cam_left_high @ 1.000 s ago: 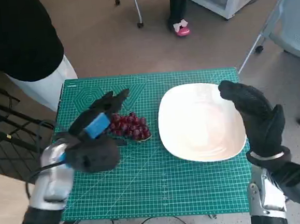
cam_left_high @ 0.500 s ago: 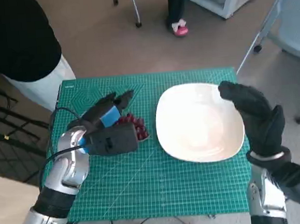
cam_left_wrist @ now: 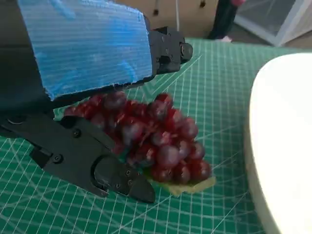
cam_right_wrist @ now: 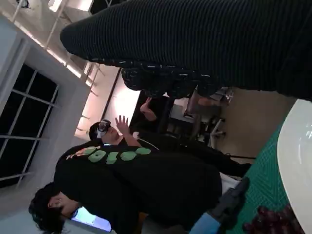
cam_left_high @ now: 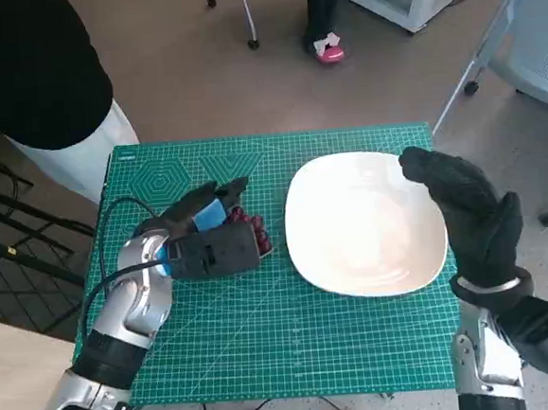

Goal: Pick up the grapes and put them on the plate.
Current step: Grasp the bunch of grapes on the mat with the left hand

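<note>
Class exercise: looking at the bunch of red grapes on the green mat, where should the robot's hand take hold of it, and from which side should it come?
Grip the grapes across the wide middle of the bunch, coming from above. It lies flat and low on the mat, so fingers can straddle it. The left hand is probably best: it is already over it.

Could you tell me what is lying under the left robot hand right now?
Red grapes lie on the green mat beneath the left robot hand. The bunch's left part is covered by the hand.

The robot's left hand (cam_left_high: 205,239) reaches forward low, black fingers (cam_left_wrist: 87,161) spread apart, blue-taped back up; its gloved right hand (cam_left_high: 464,204) hangs raised, fingers loosely curved.
</note>
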Tool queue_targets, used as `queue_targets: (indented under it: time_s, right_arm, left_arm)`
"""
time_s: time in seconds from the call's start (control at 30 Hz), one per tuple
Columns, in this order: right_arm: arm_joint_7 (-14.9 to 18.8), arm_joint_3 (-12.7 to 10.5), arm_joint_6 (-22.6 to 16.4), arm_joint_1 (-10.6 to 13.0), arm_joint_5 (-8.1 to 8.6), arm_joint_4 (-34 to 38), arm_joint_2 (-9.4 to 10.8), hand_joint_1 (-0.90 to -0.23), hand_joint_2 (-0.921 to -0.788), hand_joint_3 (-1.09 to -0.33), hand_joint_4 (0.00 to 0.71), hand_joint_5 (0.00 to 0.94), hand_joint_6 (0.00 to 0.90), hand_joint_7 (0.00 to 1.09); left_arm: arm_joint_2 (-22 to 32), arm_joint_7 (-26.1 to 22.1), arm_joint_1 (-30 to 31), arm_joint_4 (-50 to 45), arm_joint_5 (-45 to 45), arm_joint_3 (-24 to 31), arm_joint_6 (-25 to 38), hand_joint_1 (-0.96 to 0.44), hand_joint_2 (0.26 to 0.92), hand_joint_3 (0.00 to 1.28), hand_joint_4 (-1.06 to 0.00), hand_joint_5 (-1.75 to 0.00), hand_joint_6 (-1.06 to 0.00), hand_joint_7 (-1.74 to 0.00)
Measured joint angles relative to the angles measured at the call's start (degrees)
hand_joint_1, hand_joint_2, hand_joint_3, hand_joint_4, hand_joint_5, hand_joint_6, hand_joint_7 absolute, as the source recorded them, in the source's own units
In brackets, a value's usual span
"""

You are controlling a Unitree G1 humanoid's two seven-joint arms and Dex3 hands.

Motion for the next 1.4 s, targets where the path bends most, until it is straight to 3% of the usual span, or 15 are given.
queue_targets:
  time_s: [0.43, 0.6, 0.93, 1.4]
  right_arm:
    - [0.0, -0.06, 0.02, 0.17, 0.02, -0.08, 0.02, -0.631, -0.921, -0.785, 0.378, 0.001, 0.097, 0.23]
    - [-0.01, -0.07, 0.04, 0.3, 0.0, -0.17, 0.02, -0.631, -0.921, -0.786, 0.378, 0.001, 0.094, 0.23]
    - [-0.01, -0.03, 0.38, 0.45, -0.01, -0.23, 0.02, -0.631, -0.921, -0.785, 0.379, 0.001, 0.094, 0.23]
    - [-0.03, -0.12, 1.66, 1.25, -0.03, -2.22, -0.02, -0.632, -0.921, -0.784, 0.379, 0.001, 0.096, 0.22]
  left_arm:
    - [-0.19, -0.99, -1.96, 3.53, 0.01, -1.62, 2.26, -0.39, 0.723, 0.0, 0.0, 0.0, -0.07, 0.0]
    - [-1.19, 0.47, -4.07, 9.43, 0.06, -2.46, 2.06, -0.38, 0.731, 0.0, 0.0, 0.0, -0.08, 0.0]
    - [-6.12, 7.76, -10.71, 27.44, 1.69, -6.41, -0.94, -0.37, 0.747, 0.01, 0.0, 0.0, -0.08, 0.0]
    - [-9.3, 9.71, -17.24, 39.79, 1.87, -8.8, -3.68, -0.38, 0.753, 0.01, 0.0, 0.0, -0.08, 0.0]
